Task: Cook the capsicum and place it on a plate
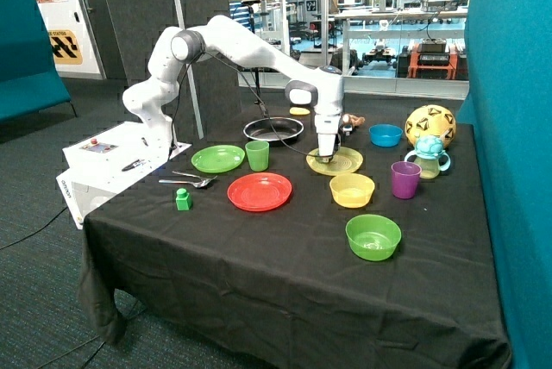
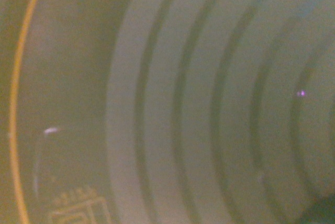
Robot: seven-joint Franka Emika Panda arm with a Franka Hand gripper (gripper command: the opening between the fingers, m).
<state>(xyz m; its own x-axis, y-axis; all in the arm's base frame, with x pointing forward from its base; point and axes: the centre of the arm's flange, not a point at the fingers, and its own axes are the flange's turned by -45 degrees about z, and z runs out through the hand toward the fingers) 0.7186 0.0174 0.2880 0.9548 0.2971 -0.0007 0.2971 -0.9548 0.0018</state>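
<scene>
A matt black cloth [image 1: 259,257] covers the worktop and hangs in soft folds over its edges. The green plate [image 1: 217,159], red plate [image 1: 260,191] and yellow plate [image 1: 345,162] look like smooth, glossy plastic, as do the bowls and cups. In the wrist view the yellow plate's surface [image 2: 209,98] shows moulded concentric ridges. The frying pan [image 1: 273,130] has a dark matt inside and a shiny metal rim. The arm's white shells [image 1: 233,41] look like smooth, hard plastic.
</scene>
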